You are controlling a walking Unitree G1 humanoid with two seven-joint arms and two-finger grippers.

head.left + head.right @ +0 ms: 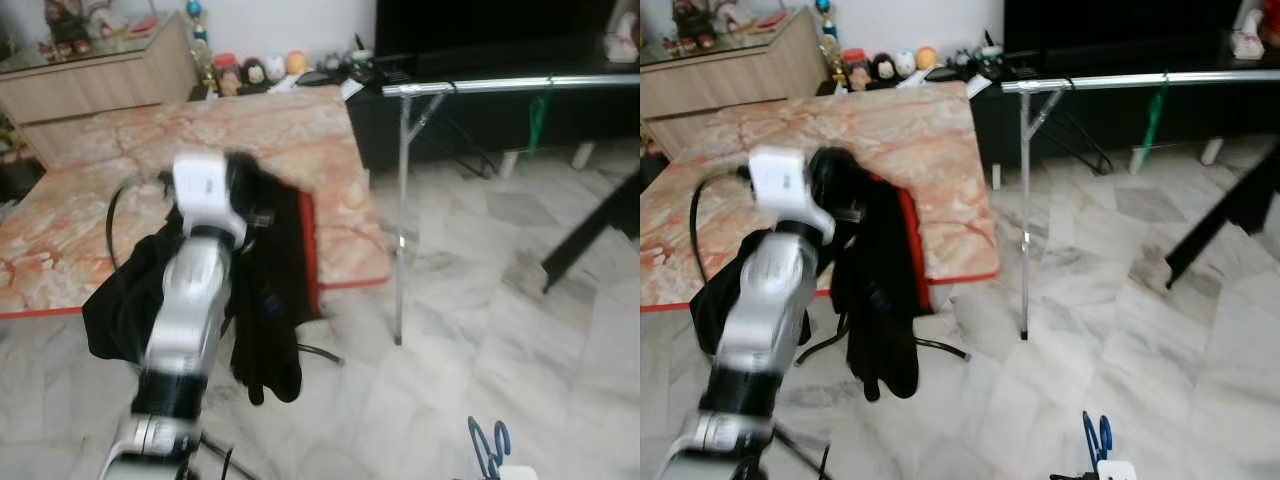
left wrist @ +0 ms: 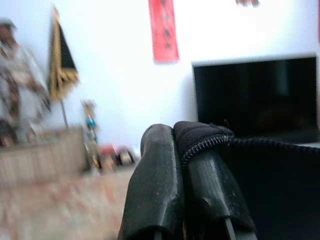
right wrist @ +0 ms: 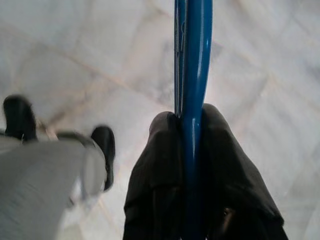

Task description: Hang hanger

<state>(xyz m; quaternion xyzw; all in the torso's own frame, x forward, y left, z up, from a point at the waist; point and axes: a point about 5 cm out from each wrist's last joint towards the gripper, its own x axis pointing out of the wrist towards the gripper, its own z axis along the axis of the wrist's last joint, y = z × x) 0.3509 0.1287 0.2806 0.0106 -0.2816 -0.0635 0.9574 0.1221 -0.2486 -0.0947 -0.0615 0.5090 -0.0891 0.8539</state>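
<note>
My left gripper [image 2: 182, 165] is raised in front of me and shut on the zipped edge of a black garment [image 1: 265, 290], which hangs down from it with a red lining showing. Low at the right, a blue hanger [image 1: 488, 445] sticks up from my right gripper [image 3: 192, 150], whose fingers are shut around the hanger's blue bar [image 3: 192, 75]. A silver clothes rail [image 1: 510, 85] runs across the upper right on a thin upright post [image 1: 402, 220]. A green hanger [image 1: 540, 115] hangs from the rail.
A low pink marble slab [image 1: 150, 180] with a red edge lies ahead on the left. A black TV stand [image 1: 450, 130] and a screen stand behind the rail. A black slanted leg [image 1: 595, 230] crosses the right. Small figurines [image 1: 255, 70] sit by a wooden cabinet [image 1: 100, 80].
</note>
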